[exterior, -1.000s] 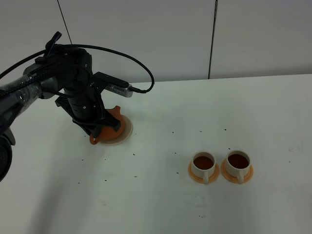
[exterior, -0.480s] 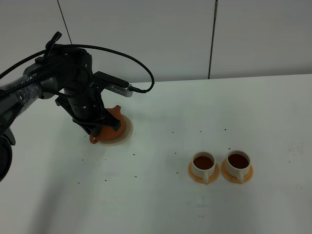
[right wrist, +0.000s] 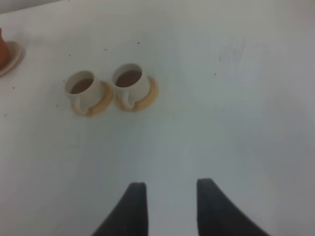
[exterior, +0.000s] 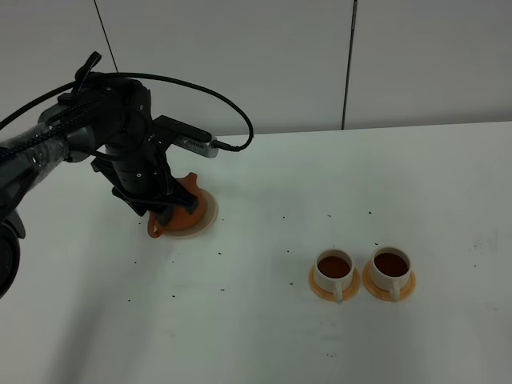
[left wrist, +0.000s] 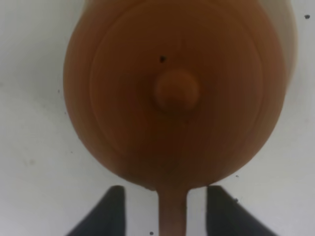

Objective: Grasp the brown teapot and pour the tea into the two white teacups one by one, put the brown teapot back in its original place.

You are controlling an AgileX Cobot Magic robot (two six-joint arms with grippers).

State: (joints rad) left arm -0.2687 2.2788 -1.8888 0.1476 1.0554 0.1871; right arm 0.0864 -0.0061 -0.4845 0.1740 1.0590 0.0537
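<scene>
— While our left gripper [left wrist: 165,209] stands spread, a finger either side of the handle without pinching it, where does the brown teapot [exterior: 182,205] sit?

— On its cream coaster [exterior: 206,218], rim showing past the pot. Wide bare table [exterior: 240,320] separates it from the two white teacups [exterior: 364,270], filled, side by side on their saucers.

— And our right gripper [right wrist: 167,204]?

— Parted, holding nothing, over open tabletop.

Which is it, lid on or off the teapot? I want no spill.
On. In the left wrist view the knobbed lid sits centred on the brown teapot, which stands upright.
</scene>
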